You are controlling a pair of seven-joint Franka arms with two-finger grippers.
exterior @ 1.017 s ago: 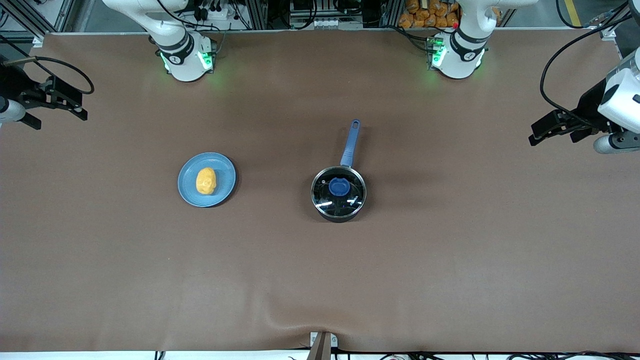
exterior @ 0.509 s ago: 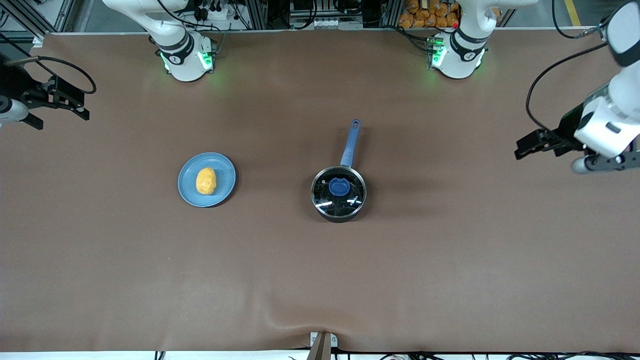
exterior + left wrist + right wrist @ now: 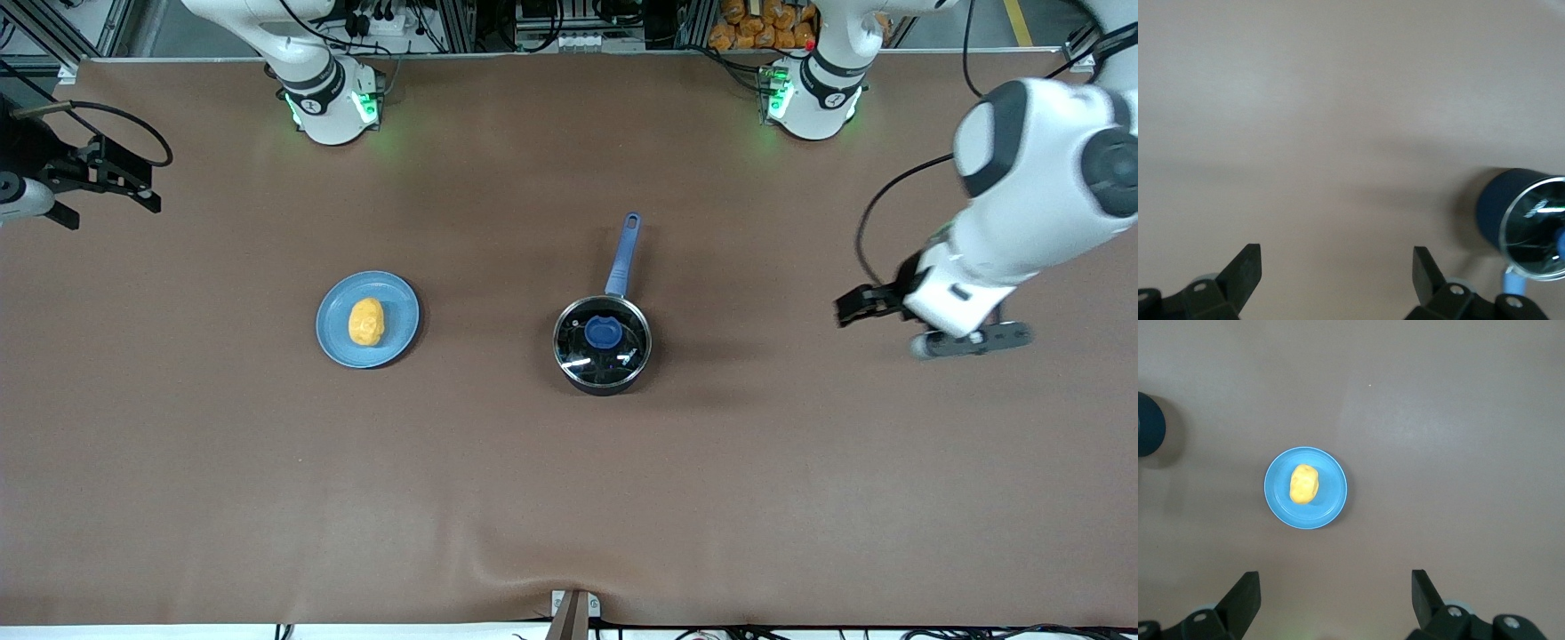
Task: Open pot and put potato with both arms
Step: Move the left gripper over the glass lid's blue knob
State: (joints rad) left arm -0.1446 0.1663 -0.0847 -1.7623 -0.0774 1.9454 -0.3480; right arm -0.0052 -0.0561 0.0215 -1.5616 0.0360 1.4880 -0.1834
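Observation:
The black pot (image 3: 603, 345) stands mid-table with its glass lid and blue knob (image 3: 603, 332) on, and its blue handle (image 3: 622, 253) points toward the robot bases. The potato (image 3: 365, 321) lies on a blue plate (image 3: 333, 342) toward the right arm's end. My left gripper (image 3: 845, 311) is open and empty over bare table, between the pot and the left arm's end. Its wrist view shows the open gripper (image 3: 1336, 263) and the pot (image 3: 1521, 220) at the edge. My right gripper (image 3: 111, 212) is open over the table's right-arm end. Its wrist view shows the gripper (image 3: 1335, 587), the potato (image 3: 1303, 483) and the plate (image 3: 1275, 500).
A brown mat (image 3: 569, 489) covers the whole table. The two arm bases (image 3: 333, 107) (image 3: 809, 98) stand along the edge farthest from the front camera. A small bracket (image 3: 573, 609) sits at the edge nearest the front camera.
My left arm has swung in from the table's end toward the pot, with its gripper staying open. The right gripper has barely moved. Pot, lid, potato and plate have not moved.

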